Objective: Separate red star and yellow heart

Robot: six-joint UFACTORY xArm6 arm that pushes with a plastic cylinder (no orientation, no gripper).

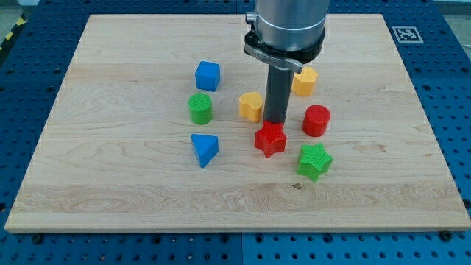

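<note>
Worktop (110,191): no claw is fitted, so nothing is held; my tip (276,121) touches the red star (270,138) from above, the yellow heart (251,106) just upper-left. Best push: drive the star downward, avoiding the green star (315,161).

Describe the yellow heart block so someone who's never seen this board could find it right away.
On the wooden board, find the dark rod near the middle, ending at my tip. The yellow heart-shaped block sits just to the view's left of it, above-left of the red star-shaped block. The other yellow block lies to the rod's right and isn't heart-shaped.
</note>
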